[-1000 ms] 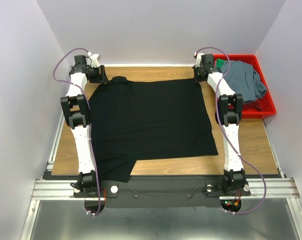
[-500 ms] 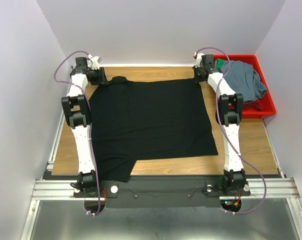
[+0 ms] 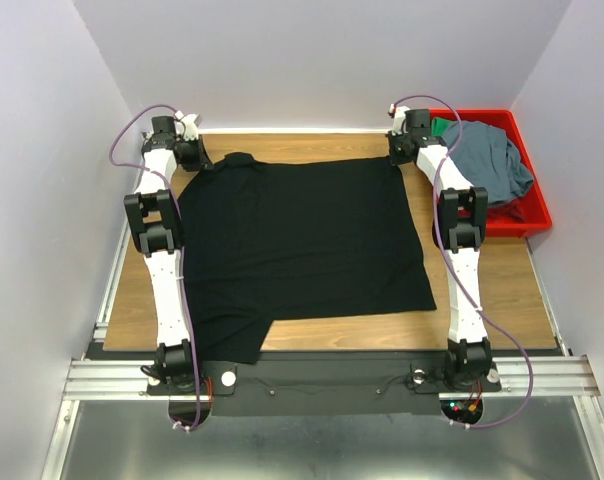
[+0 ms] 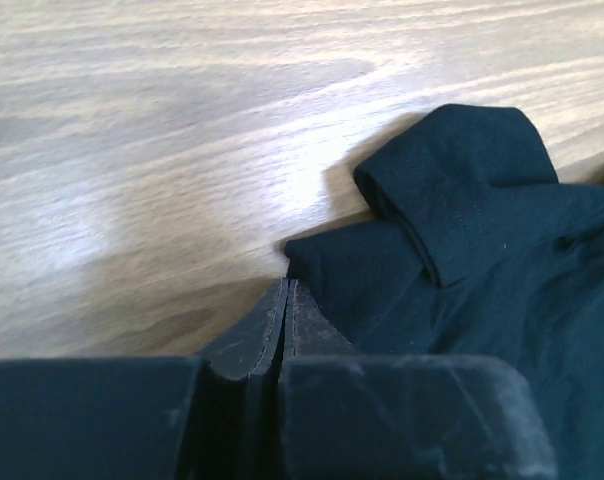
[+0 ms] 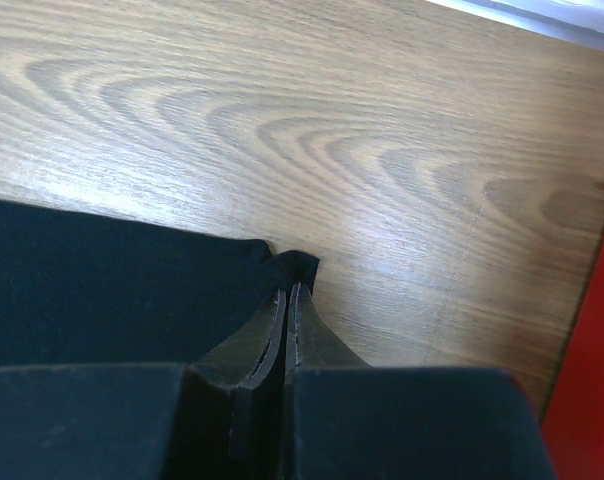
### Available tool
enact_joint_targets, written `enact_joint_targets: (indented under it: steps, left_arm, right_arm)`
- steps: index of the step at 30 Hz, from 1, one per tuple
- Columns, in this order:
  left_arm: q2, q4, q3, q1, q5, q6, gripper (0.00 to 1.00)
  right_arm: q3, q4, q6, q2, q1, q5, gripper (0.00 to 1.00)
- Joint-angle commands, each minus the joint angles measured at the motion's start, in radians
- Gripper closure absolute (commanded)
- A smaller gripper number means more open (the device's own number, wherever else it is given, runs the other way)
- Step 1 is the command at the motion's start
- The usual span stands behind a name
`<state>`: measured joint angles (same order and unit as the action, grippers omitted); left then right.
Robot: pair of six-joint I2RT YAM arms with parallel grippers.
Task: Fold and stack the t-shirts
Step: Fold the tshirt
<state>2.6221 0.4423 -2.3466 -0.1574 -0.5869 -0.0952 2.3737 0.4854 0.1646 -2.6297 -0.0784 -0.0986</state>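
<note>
Left fingers (image 4: 257,335) newly clamped on black t-shirt (image 3: 302,240), right fingers (image 5: 252,338) likewise, red bin (image 3: 538,212) beside

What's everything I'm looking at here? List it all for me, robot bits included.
black t-shirt: one, black, spread flat across the table's middle
grey-blue t-shirt: one, slate grey-blue, heaped in the red bin
green t-shirt: one, green, peeking out at the bin's far left corner
red bin: one, red, table's far right
table: one, wood-brown, under everything
left gripper: one, black, shut on the black t-shirt's far left corner
right gripper: one, black, shut on its far right corner
</note>
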Motion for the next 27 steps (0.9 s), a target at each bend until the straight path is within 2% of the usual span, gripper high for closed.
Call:
enact_joint_targets:
  steps: [1, 8, 15, 27]
  left_arm:
    - [-0.013, -0.017, -0.077, -0.007, -0.05, -0.003, 1.0]
    - [-0.083, -0.166, -0.094, -0.022, -0.071, -0.003, 1.0]
    - [-0.115, -0.211, -0.079, -0.025, -0.093, -0.049, 1.0]
    - [-0.25, -0.238, 0.13, -0.068, -0.2, -0.23, 1.0]
  right_arm:
    - [-0.033, 0.022, 0.009, 0.031, 0.014, 0.003, 0.99]
    - [-0.031, 0.021, -0.01, 0.074, 0.037, -0.003, 1.0]
    - [-0.01, 0.016, -0.014, 0.092, 0.049, -0.03, 0.99]
    - [-0.108, 0.009, 0.015, 0.188, 0.069, -0.108, 0.99]
